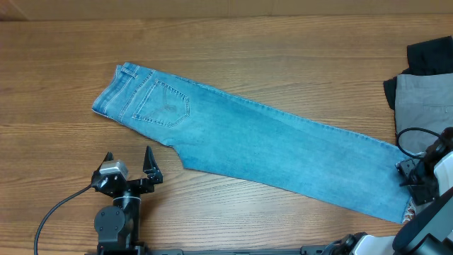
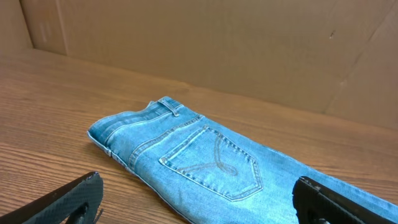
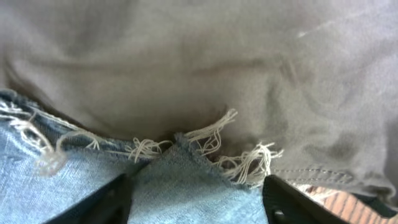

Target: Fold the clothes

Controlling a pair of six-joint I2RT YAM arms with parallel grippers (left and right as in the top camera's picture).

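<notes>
The light blue jeans (image 1: 269, 142) lie folded lengthwise, slanting across the table, with the waistband and a back pocket at the upper left and the frayed hem at the lower right. My left gripper (image 1: 127, 154) is open and empty above the wood just below the seat of the jeans. In the left wrist view the pocket side of the jeans (image 2: 205, 155) lies ahead of the spread fingers (image 2: 198, 186). My right gripper (image 1: 414, 185) is at the hem end. In the right wrist view its fingers (image 3: 193, 190) are spread either side of the frayed denim hem (image 3: 180, 174).
Grey trousers (image 1: 425, 99) lie at the right edge with a black garment (image 1: 428, 57) behind them. The grey fabric (image 3: 186, 62) fills the right wrist view just past the hem. A cardboard wall (image 2: 217, 43) stands behind the table.
</notes>
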